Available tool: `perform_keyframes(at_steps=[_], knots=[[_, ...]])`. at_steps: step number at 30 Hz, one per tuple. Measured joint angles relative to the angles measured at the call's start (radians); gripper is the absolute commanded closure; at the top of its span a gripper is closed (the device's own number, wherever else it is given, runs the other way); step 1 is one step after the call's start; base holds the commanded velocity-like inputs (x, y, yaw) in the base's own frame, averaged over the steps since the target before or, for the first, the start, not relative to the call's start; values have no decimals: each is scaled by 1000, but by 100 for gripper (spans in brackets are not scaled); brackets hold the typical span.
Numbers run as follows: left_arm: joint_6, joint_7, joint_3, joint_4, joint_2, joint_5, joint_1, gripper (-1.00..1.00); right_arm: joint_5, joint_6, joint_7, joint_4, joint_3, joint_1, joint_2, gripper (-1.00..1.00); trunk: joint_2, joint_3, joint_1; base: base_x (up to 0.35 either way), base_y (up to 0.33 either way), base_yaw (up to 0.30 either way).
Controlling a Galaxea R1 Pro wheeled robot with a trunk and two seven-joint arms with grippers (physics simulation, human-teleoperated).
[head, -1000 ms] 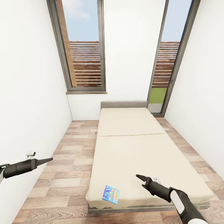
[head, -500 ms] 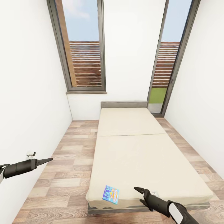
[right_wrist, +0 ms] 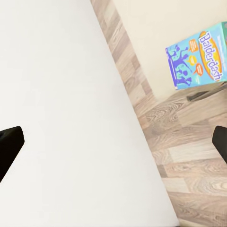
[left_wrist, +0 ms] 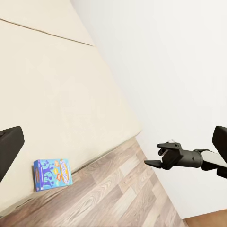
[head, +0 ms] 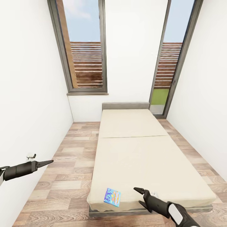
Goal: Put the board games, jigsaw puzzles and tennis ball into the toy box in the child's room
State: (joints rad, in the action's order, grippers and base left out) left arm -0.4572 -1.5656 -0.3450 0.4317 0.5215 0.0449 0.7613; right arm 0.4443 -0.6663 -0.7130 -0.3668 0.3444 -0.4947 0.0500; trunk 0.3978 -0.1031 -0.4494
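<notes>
The left arm (head: 19, 169) is running off the head view's left edge. The right arm (head: 176, 214) is exiting lower right. The blue board game (head: 112, 197) lettering is too small to read there.

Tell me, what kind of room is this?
Most likely a bedroom. A low bed with a beige mattress fills most of the wood-plank floor, tall dark-framed windows stand behind it, and a small blue board game lies on the bed's near corner.
</notes>
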Motion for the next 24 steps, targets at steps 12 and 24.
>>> perform_keyframes(at_steps=[12,24], knots=[[-25,0,1,1,0,1,0,-100,58,-9,6,-4,2,-6,-38,-100,0,0,0,0,0,0],[-69,0,1,2,0,1,0,-100,101,-115,-4,-4,2,-22,-56,-100,21,-9,-11,0,0,0]])
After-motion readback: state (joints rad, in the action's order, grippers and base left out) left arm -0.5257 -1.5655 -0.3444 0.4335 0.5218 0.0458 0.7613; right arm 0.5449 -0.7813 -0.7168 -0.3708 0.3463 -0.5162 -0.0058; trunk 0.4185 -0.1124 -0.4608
